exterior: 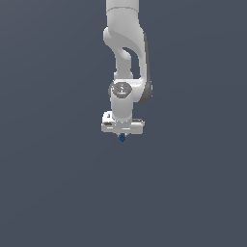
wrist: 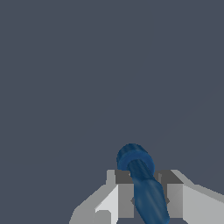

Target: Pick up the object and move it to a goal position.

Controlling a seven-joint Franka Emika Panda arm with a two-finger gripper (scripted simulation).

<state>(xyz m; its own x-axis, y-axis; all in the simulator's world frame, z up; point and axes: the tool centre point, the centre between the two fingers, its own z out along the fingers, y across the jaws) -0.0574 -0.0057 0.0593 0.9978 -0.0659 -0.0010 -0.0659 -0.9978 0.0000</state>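
The object (exterior: 122, 138) is a tiny dark blue lump showing just under the white gripper (exterior: 122, 135) in the exterior view. The wrist view shows it close up as an elongated blue piece (wrist: 142, 179) with a rounded, wider end, held between the two grey fingers (wrist: 124, 192). The fingers press on its sides, so the gripper is shut on it. The white arm (exterior: 126, 58) comes down from the top of the exterior view, with the hand pointing down.
A plain, uniform dark grey-blue background (exterior: 48, 183) fills both views, with no other objects, edges or goal marker visible.
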